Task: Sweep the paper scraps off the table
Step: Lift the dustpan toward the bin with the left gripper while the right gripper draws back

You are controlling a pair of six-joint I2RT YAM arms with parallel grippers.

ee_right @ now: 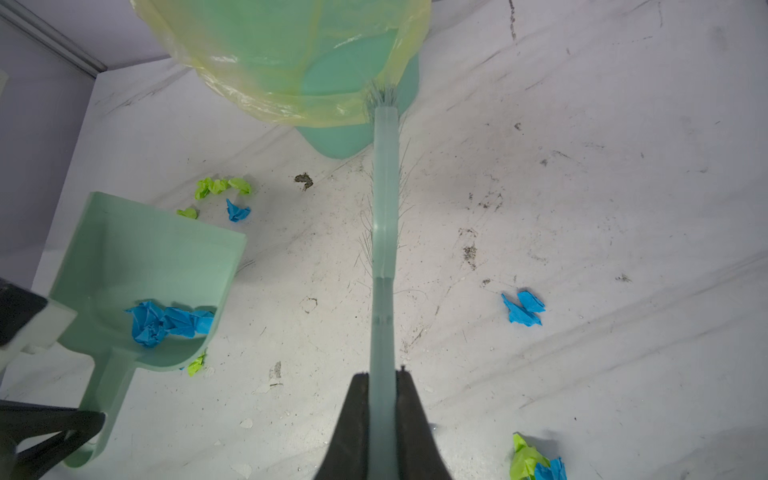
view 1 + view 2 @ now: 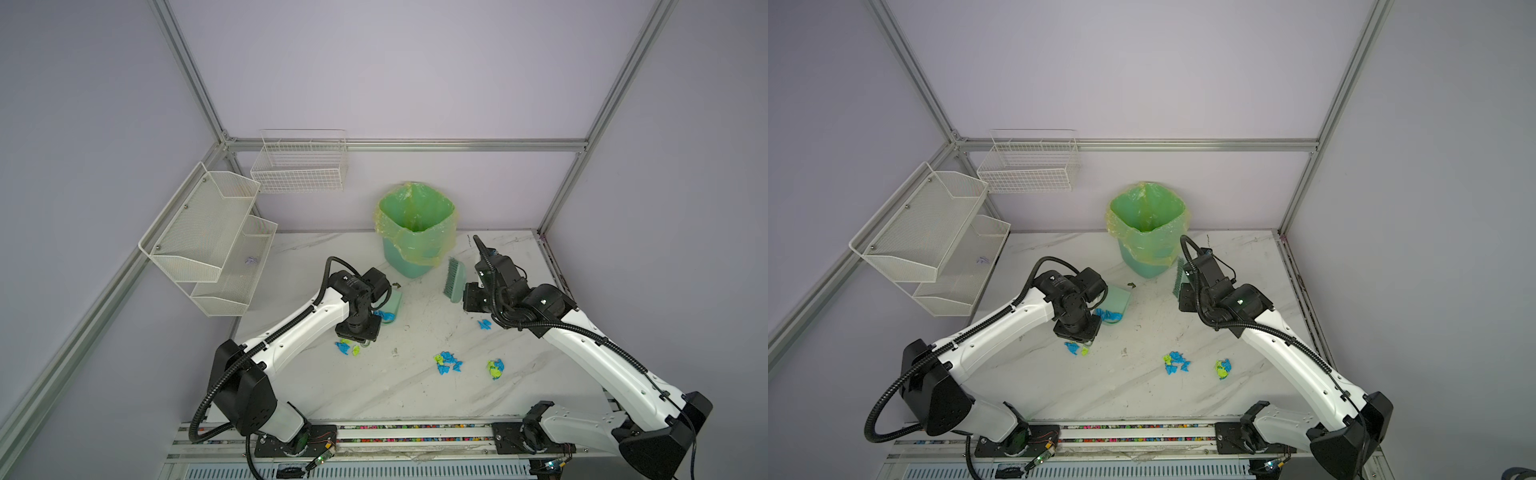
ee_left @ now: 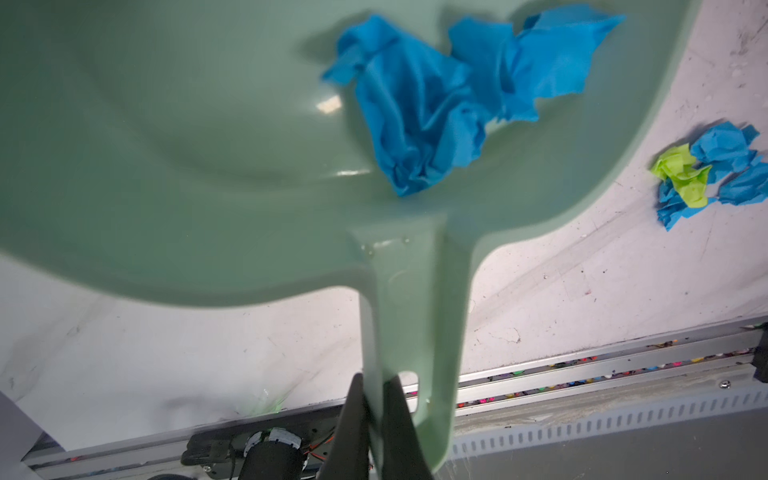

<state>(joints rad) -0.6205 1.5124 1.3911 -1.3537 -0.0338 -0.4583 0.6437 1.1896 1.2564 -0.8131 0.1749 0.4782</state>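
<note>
Left wrist view first: the left hand point(image 3: 375, 380) is right up against the lens, its two black fingers pinched tight on the end of the dustpan point(image 3: 166, 124) handle. Pan is smooth mint-green plastic with a rounded back wall. A wad of crinkly blue paper scraps point(image 3: 424, 120) sits inside it, well ahead of the fingers, and another blue and yellow-green clump lies on the worktop point(image 3: 582, 270) just off the pan's side. The aluminium rail point(image 3: 602, 365) edges the worktop close behind the handle.

Right wrist view: right hand point(image 1: 381, 372) clamped on the thin pale-green brush point(image 1: 384, 208), bristle end up near the bin point(image 1: 345, 137) with its floppy yellowish liner. Blue bits lie off to one side of the handle, dustpan off to the other, scuffed white marble between.

In both top views the loose paper scraps point(image 2: 448, 363) point(image 2: 1177, 363) sit in the open middle-front of the worktop between the two arms, plenty of bare room around them
</note>
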